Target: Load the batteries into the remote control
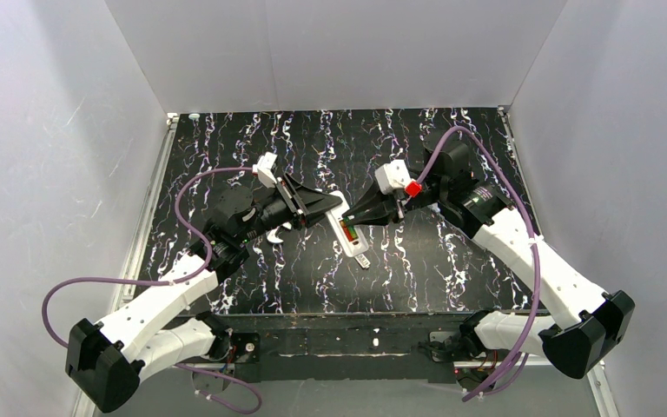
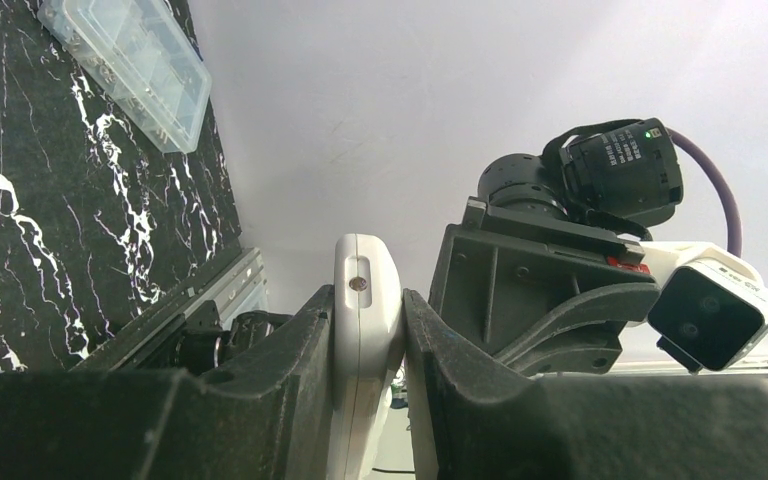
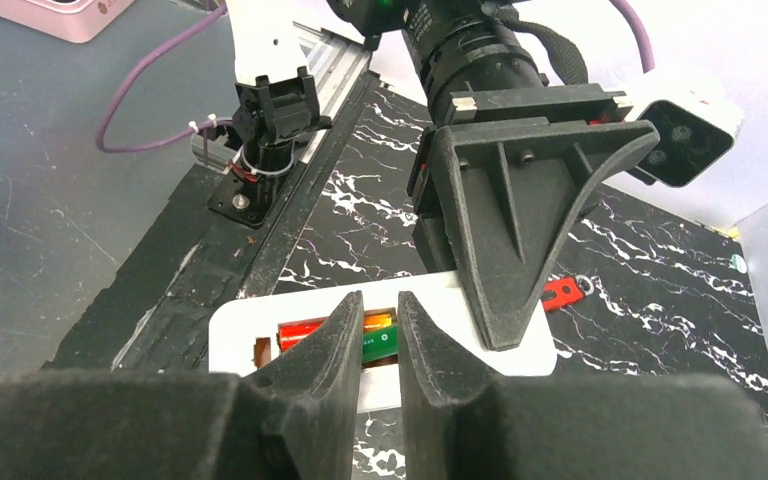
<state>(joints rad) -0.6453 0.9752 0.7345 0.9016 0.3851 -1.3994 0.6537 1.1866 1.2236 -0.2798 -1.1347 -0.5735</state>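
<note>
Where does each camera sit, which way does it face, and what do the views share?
Top external: above and behind the bases, looking down on the table; the robot shows whole, left gripper and right gripper meeting at the remote control.
Left wrist: looks along its own jaws, clamped on the remote control; beyond, the right gripper and a clear compartment box.
Right wrist: looks down between its own jaws at the batteries; left gripper opposite.
Shared: all three show the remote control.
</note>
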